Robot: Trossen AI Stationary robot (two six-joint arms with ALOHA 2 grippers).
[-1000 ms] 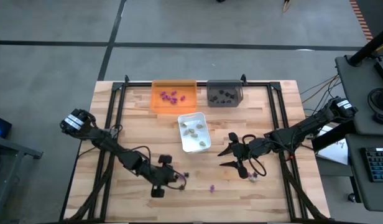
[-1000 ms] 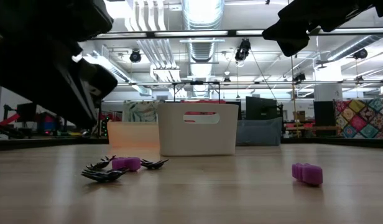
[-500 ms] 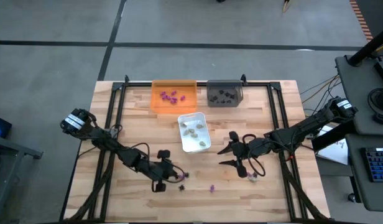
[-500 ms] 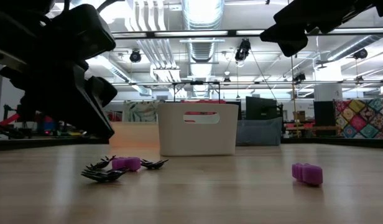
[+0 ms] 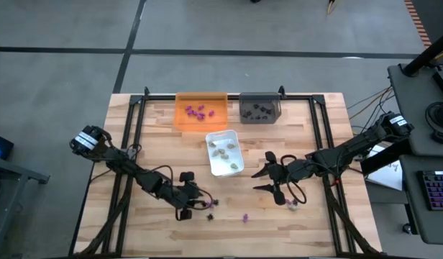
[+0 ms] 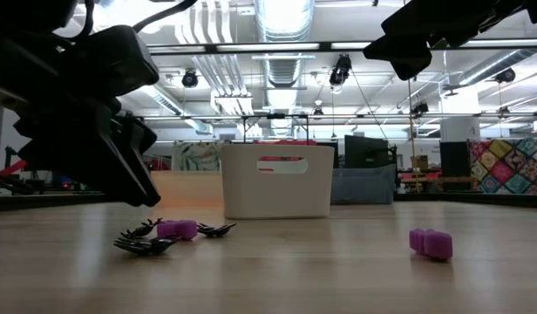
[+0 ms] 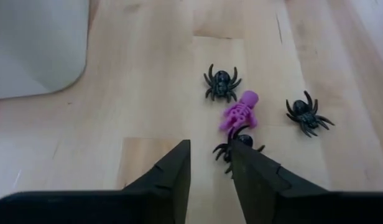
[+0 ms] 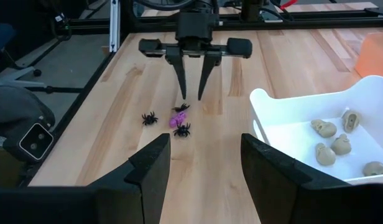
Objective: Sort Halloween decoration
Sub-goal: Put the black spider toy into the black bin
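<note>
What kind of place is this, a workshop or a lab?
Probably a robotics lab in a big industrial hall: two robot arms work at a wooden table, bare ceiling ducts run overhead, and a desk with a keyboard stands beside it.

Wooden table [image 5: 157, 144] with a black frame rail [image 5: 229, 96] along the far edge; orange tray [image 5: 201, 110] and grey tray [image 5: 259, 108] side by side against that rail, orange on the left; white tray [image 5: 224, 152] nearer the table's middle, just in front of the gap between them; grey floor around the table; desk with a keyboard [image 5: 436, 188] at far right; ceiling ducts and lights [image 6: 282, 22] and a patterned quilt [image 6: 511, 166] in the room behind.
</note>
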